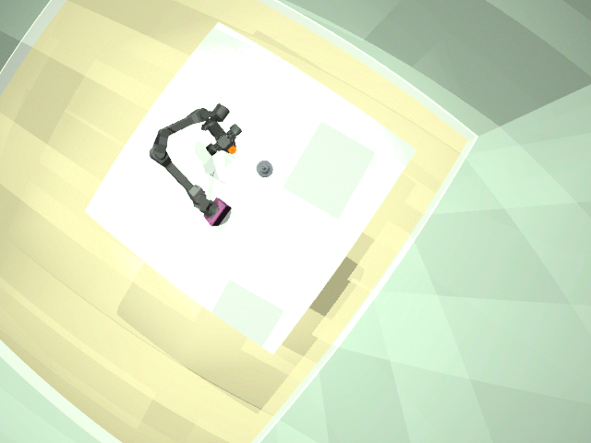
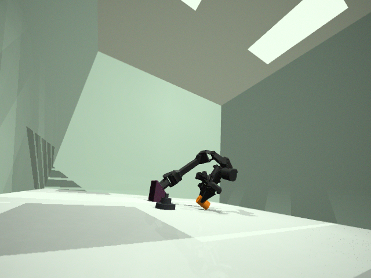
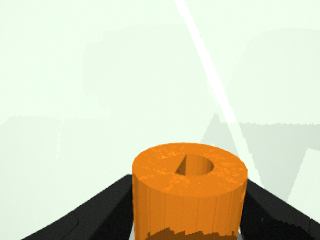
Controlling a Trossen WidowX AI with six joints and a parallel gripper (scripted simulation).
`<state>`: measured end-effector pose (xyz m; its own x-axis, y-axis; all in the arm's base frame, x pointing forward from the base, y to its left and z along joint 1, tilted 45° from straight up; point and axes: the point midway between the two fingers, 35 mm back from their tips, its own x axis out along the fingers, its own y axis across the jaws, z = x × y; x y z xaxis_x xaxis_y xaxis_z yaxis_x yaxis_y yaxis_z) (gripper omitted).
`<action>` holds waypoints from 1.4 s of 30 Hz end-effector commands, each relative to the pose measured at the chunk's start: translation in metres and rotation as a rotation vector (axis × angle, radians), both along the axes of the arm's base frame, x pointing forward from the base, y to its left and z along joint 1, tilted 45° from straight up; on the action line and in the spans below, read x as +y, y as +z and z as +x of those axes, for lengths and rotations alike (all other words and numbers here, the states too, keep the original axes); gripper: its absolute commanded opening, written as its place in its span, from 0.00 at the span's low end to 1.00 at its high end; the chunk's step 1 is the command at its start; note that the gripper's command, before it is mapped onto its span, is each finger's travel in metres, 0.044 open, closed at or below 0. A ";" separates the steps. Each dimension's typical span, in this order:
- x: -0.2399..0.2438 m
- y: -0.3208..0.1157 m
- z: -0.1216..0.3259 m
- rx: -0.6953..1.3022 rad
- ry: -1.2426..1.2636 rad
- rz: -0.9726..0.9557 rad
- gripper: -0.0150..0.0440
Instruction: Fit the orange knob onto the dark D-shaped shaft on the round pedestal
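The orange knob (image 1: 232, 149) (image 2: 203, 202) (image 3: 187, 212) is tilted between the fingers of my gripper (image 1: 231, 148) (image 2: 204, 199) (image 3: 186, 186), which is shut on its sides. Its lower edge is close to the table; whether it touches is unclear. The wrist view shows the knob's end face with the D-shaped hole, its flat side towards the left. The round pedestal (image 1: 259, 173) (image 2: 165, 207) stands upright apart from the knob, to its lower right in the top view. Its dark shaft (image 1: 264, 167) (image 2: 166, 195) is bare; the flat side cannot be made out.
The arm's magenta base (image 1: 217, 212) (image 2: 155, 191) stands on the white table (image 1: 267, 238) (image 2: 284, 254), below the gripper in the top view and behind the pedestal in the exterior view. Pale shadow patches lie across the table.
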<state>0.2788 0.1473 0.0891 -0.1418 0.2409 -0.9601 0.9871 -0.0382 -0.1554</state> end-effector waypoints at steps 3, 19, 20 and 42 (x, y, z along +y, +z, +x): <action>0.004 0.006 0.002 0.001 0.015 -0.103 0.56; 0.017 0.019 0.004 0.011 0.058 -0.374 0.56; 0.018 0.020 0.005 0.012 0.061 -0.391 0.56; 0.028 0.030 0.006 0.000 0.082 -0.516 0.56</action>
